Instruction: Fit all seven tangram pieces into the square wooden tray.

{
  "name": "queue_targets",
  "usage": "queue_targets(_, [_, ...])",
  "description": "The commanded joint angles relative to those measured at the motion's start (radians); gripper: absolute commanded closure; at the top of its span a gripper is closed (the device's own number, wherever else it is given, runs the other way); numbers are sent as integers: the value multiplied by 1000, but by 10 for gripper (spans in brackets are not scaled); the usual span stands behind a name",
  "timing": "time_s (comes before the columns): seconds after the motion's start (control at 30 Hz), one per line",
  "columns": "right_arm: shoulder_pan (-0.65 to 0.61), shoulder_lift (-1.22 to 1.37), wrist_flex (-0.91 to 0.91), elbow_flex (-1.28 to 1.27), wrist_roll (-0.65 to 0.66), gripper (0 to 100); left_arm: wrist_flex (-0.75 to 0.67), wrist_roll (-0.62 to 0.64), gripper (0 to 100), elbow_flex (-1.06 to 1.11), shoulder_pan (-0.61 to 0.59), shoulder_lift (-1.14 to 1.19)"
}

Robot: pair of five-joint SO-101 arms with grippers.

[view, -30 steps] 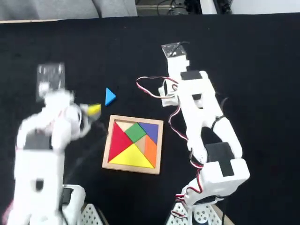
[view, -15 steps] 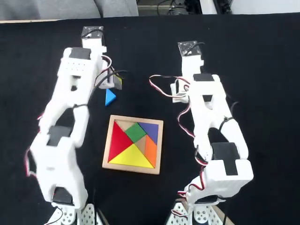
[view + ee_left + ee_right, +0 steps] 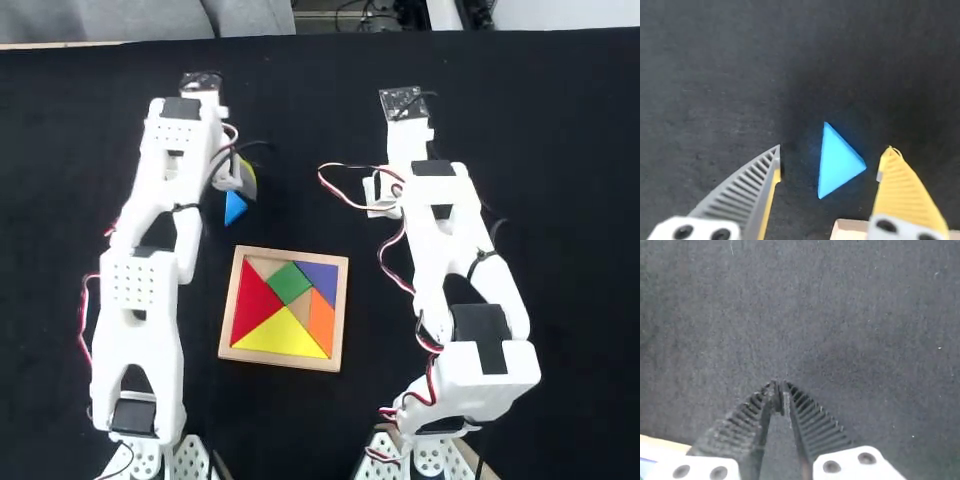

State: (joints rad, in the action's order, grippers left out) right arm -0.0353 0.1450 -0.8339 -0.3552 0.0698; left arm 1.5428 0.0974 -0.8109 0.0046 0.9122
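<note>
Swings out past the nearly full tray (image 3: 232,352), now brackets blue triangle (image 3: 837,161) lying loose on black cloth (image 3: 560,150) just beyond it with left gripper (image 3: 833,148) spread wide, sets up pick, keeps right gripper (image 3: 778,386) pinched together.

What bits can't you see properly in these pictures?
High view: the left arm hides part of the blue triangle.
High view: the tan patches in the tray are too small to tell bare wood from a piece.
Left wrist view: the tray is cut off by the edge and the left gripper.
Right wrist view: the tray is cut off at the edge, beside the right gripper.
</note>
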Motion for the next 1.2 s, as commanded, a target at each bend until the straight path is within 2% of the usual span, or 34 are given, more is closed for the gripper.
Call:
queue_targets(0.0, [6,-47,20,7,-2,987,18,-57,692,-61,47,14])
queue_targets(0.47, [5,-39,20,5,-2,987,-40,-57,699,-48,5,29])
queue_targets(0.63, [5,16,20,44,-2,987,-38,-57,792,-19,16,48])
queue_targets(1.03, [5,65,11,82,-2,987,3,-133,789,-25,22,51])
queue_targets(1.17, [6,65,11,82,-2,987,5,-196,868,-28,27,43])
